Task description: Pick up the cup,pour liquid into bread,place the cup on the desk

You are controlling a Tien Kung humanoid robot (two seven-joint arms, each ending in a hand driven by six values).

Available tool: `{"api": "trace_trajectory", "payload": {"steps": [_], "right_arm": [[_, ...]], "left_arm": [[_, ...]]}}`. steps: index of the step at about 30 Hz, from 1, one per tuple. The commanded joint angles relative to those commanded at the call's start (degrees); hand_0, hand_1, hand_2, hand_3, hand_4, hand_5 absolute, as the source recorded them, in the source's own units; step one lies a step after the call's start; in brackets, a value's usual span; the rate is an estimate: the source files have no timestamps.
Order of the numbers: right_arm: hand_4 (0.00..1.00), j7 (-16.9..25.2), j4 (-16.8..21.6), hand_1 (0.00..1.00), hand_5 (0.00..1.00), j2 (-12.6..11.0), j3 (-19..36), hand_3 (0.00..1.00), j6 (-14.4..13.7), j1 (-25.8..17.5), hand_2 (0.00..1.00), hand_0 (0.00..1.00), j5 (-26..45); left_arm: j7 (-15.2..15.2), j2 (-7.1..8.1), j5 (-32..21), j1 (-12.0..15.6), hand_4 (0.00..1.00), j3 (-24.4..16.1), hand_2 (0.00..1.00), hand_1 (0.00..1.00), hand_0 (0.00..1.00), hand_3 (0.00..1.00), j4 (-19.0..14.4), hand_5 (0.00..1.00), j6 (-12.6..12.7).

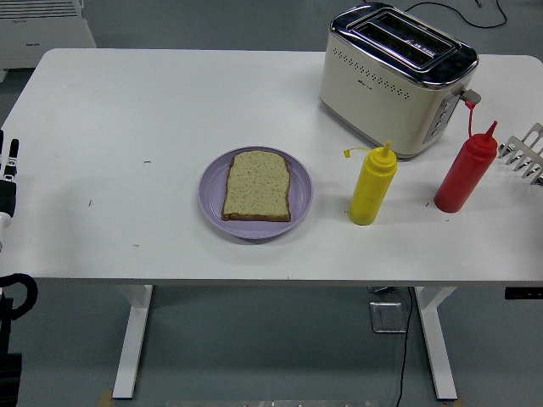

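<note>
Bread (pixel 256 186) on purple plate (pixel 212 200)

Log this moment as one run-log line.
right hand: open, out of view | left hand: table edge | yellow squeeze bottle: upright | bread slice: on purple plate

No print can be read; the small mark on the toaster (pixel 395 78) is illegible.
</note>
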Motion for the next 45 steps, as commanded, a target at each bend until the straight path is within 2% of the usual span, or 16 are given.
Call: {"api": "trace_trajectory", "payload": {"steps": [14,29,45], "right_arm": [[0.868,-0.57,-0.65,0.817,0.526,0.23,-0.15,0.905,0.02,0.03,0.864,0.874,0.53],[0.846,-0.82,-1.48,0.808,0.576,0.63,-0.15,0.903,-1.11,0.26,0.847,0.863,1.76],[0.838,-1.42,-1.82,0.799,0.582,0.72,0.37,0.902,-1.88,0.43,0.843,0.857,2.59]], "left_arm": [[-0.01,0.0,0.04,0.17,0.567,0.23,0.74,0.744,0.787,0.682,-0.01,0.998,-0.04],[-0.01,0.0,0.0,-0.02,0.567,-0.01,0.74,0.744,0.787,0.683,-0.06,0.998,-0.08],[-0.04,0.0,-0.03,-0.13,0.567,-0.16,0.74,0.744,0.787,0.683,-0.02,0.998,-0.11]]}}
